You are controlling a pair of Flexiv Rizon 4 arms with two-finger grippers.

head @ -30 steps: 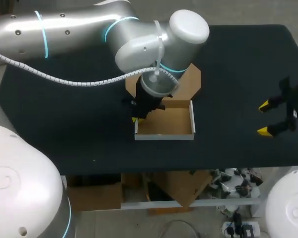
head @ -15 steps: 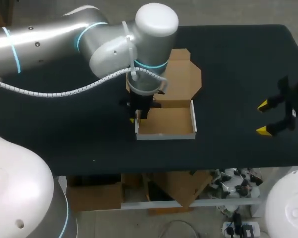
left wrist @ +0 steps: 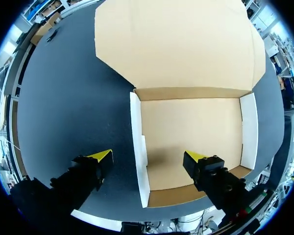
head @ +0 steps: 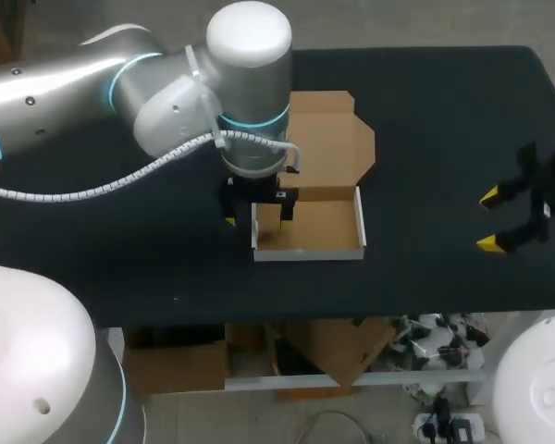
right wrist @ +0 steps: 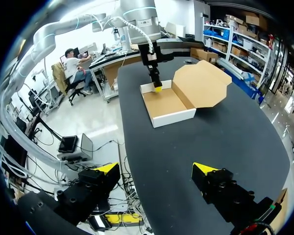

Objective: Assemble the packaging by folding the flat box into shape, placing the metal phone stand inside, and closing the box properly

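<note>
Here, the brown cardboard box with white outer walls (head: pixel 314 229) is sitting near the middle of the black table (head: pixel 444 111), folded into a shallow open tray. Its broad brown lid flap (head: pixel 331 153) is standing open and tilted back behind the tray. The flap is joined along the rear wall, and its outer corners are cut at an angle.

The left gripper (head: pixel 258 215) is pointing down over the tray's left wall (left wrist: pixel 136 122) and is straddling it. One yellow-tipped finger (left wrist: pixel 100 155) is hanging outside, above the bare table, and the other is hanging inside, above the tray's floor. Its jaws are standing wide apart with the wall between them, and neither finger is pressing on it, so it is gripping nothing.

The right gripper (head: pixel 492 220) is hovering by the table's right edge, well apart from the box. Its jaws are spread, with only the table's surface showing between them. In the right wrist view the tray's floor is showing as bare brown cardboard.
</note>
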